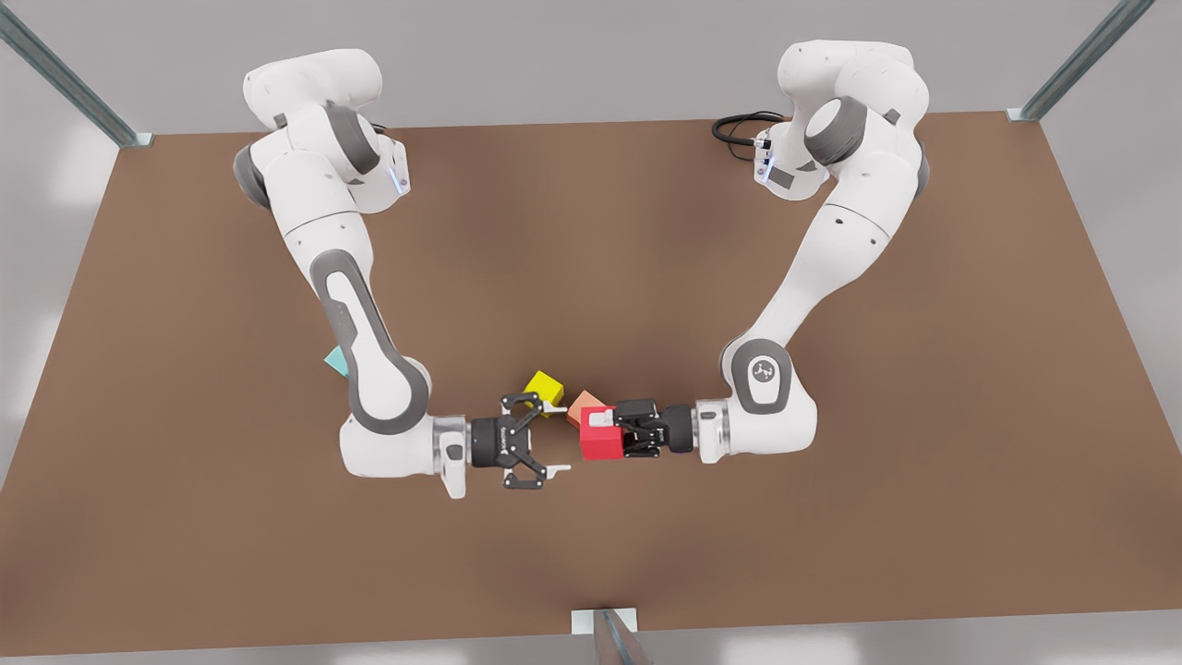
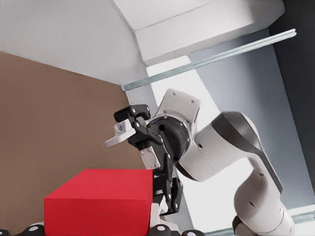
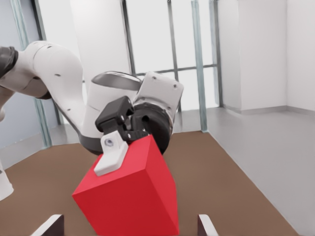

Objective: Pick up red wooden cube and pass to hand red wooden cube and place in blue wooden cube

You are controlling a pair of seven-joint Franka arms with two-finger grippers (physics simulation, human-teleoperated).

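Red cube ready to pass

The left gripper (image 1: 605, 432) has its jaws clamped on the red cube (image 1: 600, 445), held up over the table (image 1: 831, 517). Your right gripper, the hand (image 1: 559, 439), waits with jaws wide apart, and the cube sits just outside them. Slide the cube straight in between the white tips (image 1: 558, 470), squeeze, then let the left go.

The red wooden cube (image 3: 130, 194) sits tilted above the brown table (image 3: 231, 177), clamped by the left gripper (image 3: 120, 142), whose white fingertip (image 3: 110, 155) lies flat on the cube's upper face. Behind the cube, that gripper's white arm (image 3: 54, 83) leads away, with window frames (image 3: 197, 64) behind
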